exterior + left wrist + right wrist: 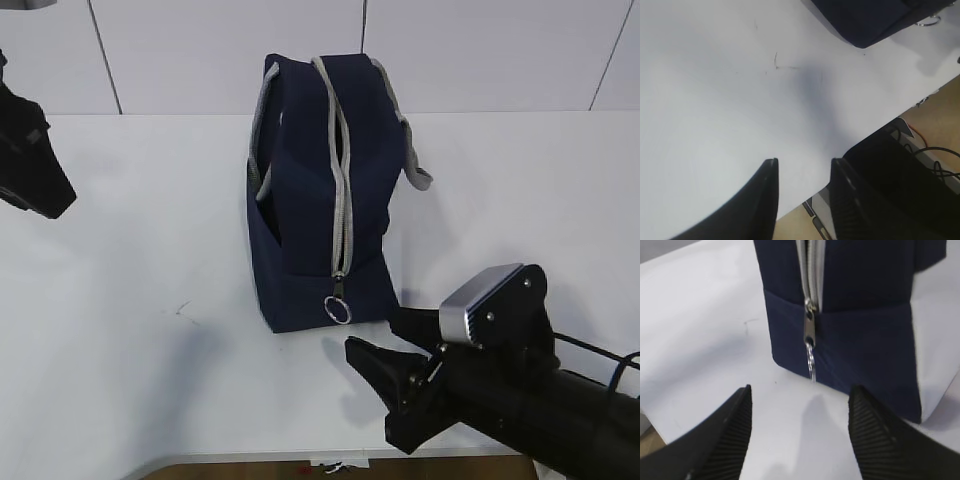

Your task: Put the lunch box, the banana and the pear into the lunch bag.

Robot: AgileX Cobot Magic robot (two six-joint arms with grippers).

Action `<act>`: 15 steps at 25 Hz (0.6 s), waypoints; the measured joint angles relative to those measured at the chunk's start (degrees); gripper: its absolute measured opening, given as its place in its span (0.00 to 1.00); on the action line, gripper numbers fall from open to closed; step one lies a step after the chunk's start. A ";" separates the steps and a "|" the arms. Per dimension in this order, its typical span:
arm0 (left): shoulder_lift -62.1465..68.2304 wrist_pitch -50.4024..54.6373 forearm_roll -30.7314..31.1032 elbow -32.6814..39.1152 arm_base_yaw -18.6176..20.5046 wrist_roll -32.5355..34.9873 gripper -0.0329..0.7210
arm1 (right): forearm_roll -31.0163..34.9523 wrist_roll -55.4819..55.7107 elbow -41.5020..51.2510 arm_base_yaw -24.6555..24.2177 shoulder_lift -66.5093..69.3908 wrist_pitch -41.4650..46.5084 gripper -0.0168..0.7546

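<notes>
The navy lunch bag (310,200) stands mid-table, its grey zipper (342,180) running over the top to a slider low on the near end, with a ring pull (340,309) hanging there. My right gripper (378,335) is open and empty, just in front of and right of that end. In the right wrist view the ring pull (811,360) hangs ahead of the open gripper (800,396), apart from it. My left gripper (804,162) is open and empty over the table's front-left area. The lunch box, banana and pear are out of view.
The white table (150,300) has a small dark scratch (182,310) left of the bag. The bag's grey loop handles (412,160) hang at its sides. A white panelled wall stands behind. The table's front edge (880,125) lies near my left gripper, with dark equipment and cables below.
</notes>
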 joint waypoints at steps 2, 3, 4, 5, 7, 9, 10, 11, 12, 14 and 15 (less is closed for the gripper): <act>0.00 0.00 0.00 0.00 0.00 0.00 0.39 | -0.12 0.00 -0.99 0.00 1.97 -0.43 0.62; 0.00 0.00 0.00 0.00 0.00 -0.04 0.39 | -0.12 0.00 -1.49 0.00 2.75 -0.85 0.62; 0.00 0.00 0.00 0.00 0.00 -0.14 0.39 | -0.23 0.00 -2.03 0.00 3.63 -1.25 0.62; 0.00 0.00 0.00 0.00 0.00 -0.13 0.39 | -0.23 0.00 -2.72 0.00 4.43 -1.46 0.62; 0.00 0.00 0.00 0.00 0.00 -0.13 0.38 | -0.23 0.00 -4.02 0.00 5.88 -1.70 0.62; 0.00 0.00 0.00 0.00 0.00 -0.13 0.38 | -0.23 0.00 -4.98 0.00 6.86 -1.83 0.62; 0.00 0.00 0.00 0.00 0.00 -0.13 0.38 | -0.23 0.00 -5.25 0.00 7.22 -1.83 0.62; 0.00 0.00 0.00 0.00 0.00 -0.13 0.38 | -0.23 0.03 -5.61 0.00 7.25 -1.83 0.62; 0.00 0.00 0.00 0.00 0.00 -0.16 0.38 | -0.23 0.03 -6.06 0.00 7.25 -1.83 0.62; 0.00 0.00 0.00 0.00 0.00 -0.16 0.38 | -0.23 0.03 -6.78 0.00 7.25 -1.83 0.62; 0.00 0.00 0.00 0.00 0.00 -0.16 0.38 | -0.23 0.03 -7.16 0.00 7.25 -1.83 0.62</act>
